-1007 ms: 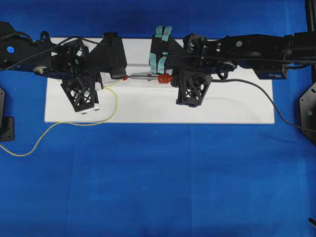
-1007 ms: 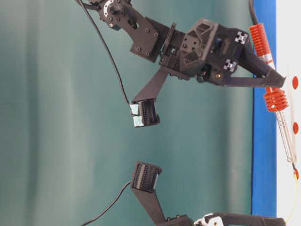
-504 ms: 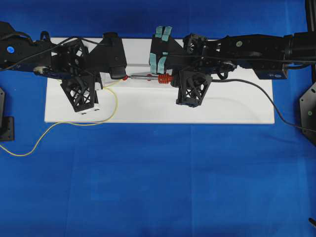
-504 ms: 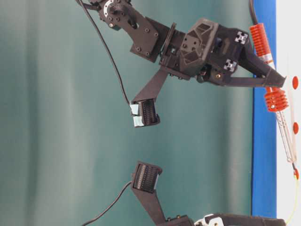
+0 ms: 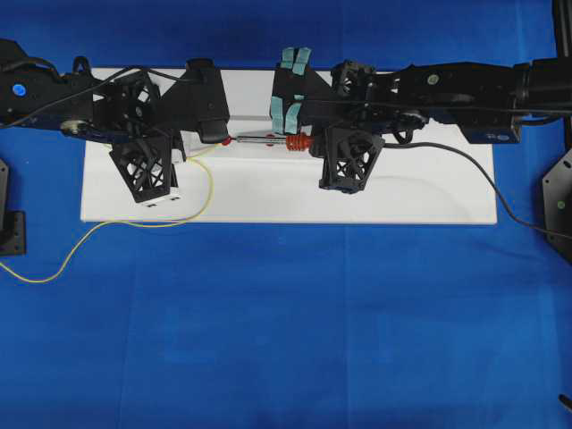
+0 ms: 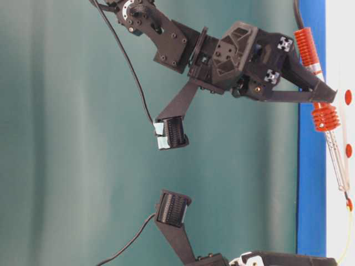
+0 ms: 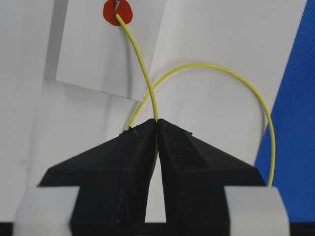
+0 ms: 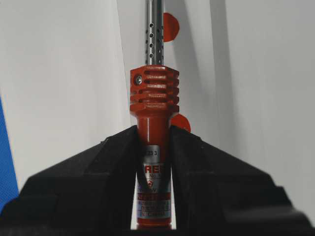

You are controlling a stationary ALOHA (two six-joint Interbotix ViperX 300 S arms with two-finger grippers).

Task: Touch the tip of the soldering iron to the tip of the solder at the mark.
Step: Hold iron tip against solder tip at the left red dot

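— Nothing has shifted since a second ago that I can see; both arms hang exactly where they were, over the white board point(image 5: 429, 192) on the blue counter point(image 5: 295, 331).

— So is it done? Where's the solder point(image 7: 142, 73)?

— Pinched between the left gripper's point(image 7: 157, 124) fingers point(image 7: 129, 147), which are pressed together on the yellow wire. From the left wrist view it runs up to the red mark point(image 7: 118, 12), and the tip of the solder point(image 7: 117, 16) lies right on that dot.

— And the iron?

— The right gripper point(image 8: 153, 132) has its fingers point(image 8: 109, 162) clamped on the orange-red body of the soldering iron point(image 8: 153, 105), just behind the ribbed collar. Its silver shaft points across the board toward the same mark. The tip of the soldering iron point(image 6: 348, 198) looks to be at the orange dot where the yellow wire ends (touching or a hair apart, I can't tell from here).

— How would you finish it well?

— I reckon tiny, slow corrections only. Keep both grips firm, keep the shaft low and aimed along its own line, and nudge the iron rather than the wire, since that thin solder will likely flex and skate off the mark if pushed
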